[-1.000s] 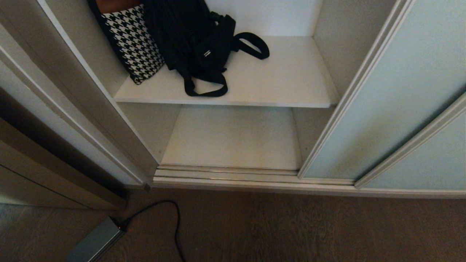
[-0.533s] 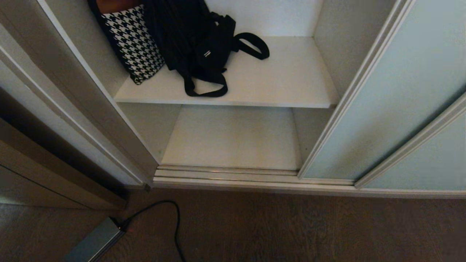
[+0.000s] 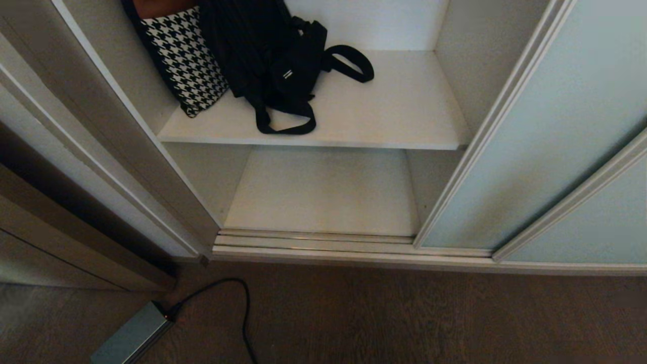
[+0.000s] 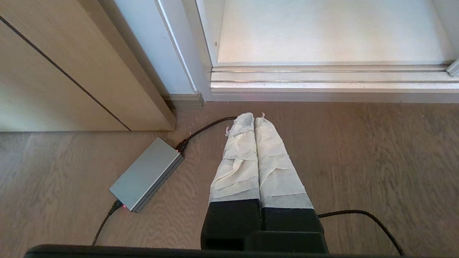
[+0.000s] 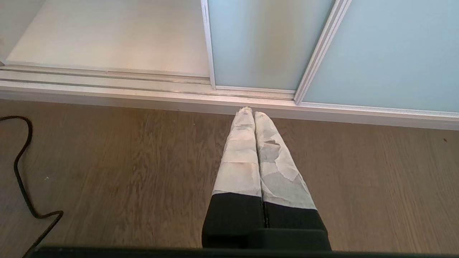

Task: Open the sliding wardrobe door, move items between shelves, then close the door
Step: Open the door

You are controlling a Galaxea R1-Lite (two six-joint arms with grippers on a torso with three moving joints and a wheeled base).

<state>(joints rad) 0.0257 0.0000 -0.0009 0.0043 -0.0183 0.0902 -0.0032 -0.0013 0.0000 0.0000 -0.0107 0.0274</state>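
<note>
Standing slid aside to the right, the sliding wardrobe door [image 3: 536, 126] leaves the shelves exposed. A black bag [image 3: 283, 65] lies on the upper shelf [image 3: 394, 111], touching a houndstooth bag [image 3: 184, 60] at the left wall; the lower shelf [image 3: 323, 192] is bare. Left gripper [image 4: 254, 116] and right gripper [image 5: 250, 111] hang over the wood floor [image 3: 404, 318], fingers pressed together, holding nothing. A grey box [image 4: 147, 173] with cable lies near the left gripper.
</note>
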